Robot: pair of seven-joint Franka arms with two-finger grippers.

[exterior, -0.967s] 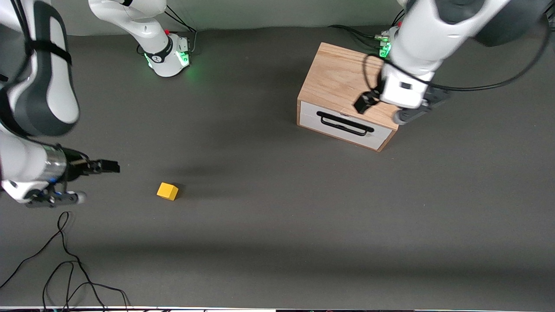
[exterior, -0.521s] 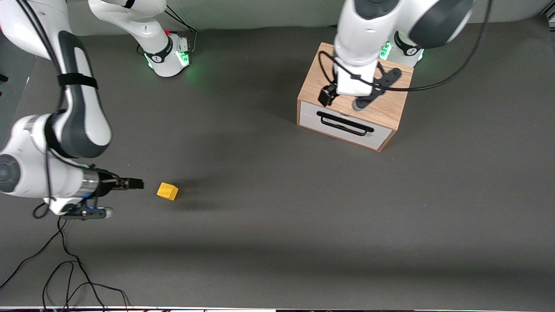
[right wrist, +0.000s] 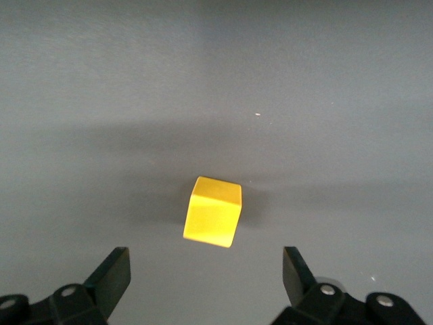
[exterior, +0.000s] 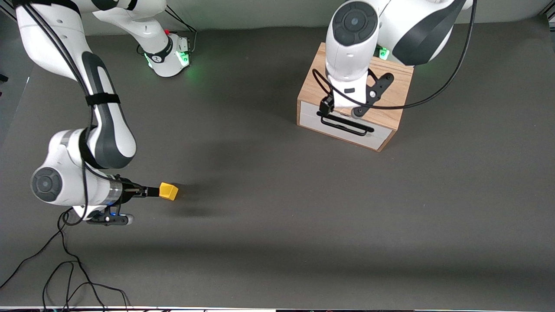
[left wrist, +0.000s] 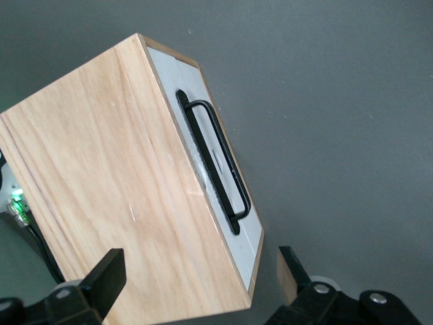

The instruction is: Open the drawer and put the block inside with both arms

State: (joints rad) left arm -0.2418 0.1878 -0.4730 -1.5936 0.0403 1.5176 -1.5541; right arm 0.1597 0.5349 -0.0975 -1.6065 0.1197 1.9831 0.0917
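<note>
We see our right gripper (exterior: 152,191) low near the right arm's end of the bench, pointing almost straight down from a bent elbow, its two fingers (right wrist: 111,274) spread wide. Our left gripper (exterior: 326,106) hangs toward the left arm's end, wrist pointing straight down from a folded arm, fingers (left wrist: 108,274) also parted wide

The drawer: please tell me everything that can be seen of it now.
The drawer is shut, its white front panel flush in a light wooden cabinet that stands on the grey table toward the left arm's end. A black wire handle runs along the panel. Its inside is hidden. The left gripper hangs open over the cabinet's front edge, above the handle, and does not hold it. Nothing else touches the drawer.
</note>
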